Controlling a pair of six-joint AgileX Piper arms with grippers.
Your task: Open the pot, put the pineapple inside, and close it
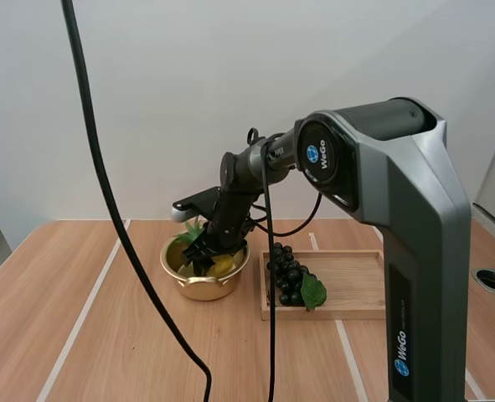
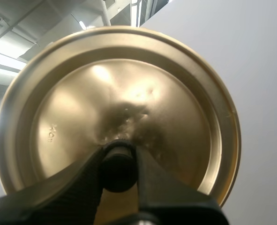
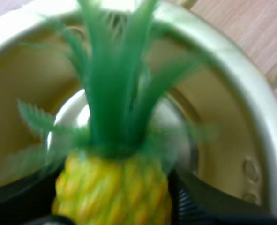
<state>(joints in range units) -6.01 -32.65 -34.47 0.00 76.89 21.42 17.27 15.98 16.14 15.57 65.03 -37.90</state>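
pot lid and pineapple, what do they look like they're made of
The lid looks like polished brass- or gold-toned metal: it mirrors bright patches and has a stamped mark. Its knob looks like matte black plastic. The pineapple seems moulded plastic or rubber, with even yellow skin and stiff flat green leaves; which one is unclear.

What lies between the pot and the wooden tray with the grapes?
Nothing. In the high view, only a narrow bare strip of table separates the pot from the tray.
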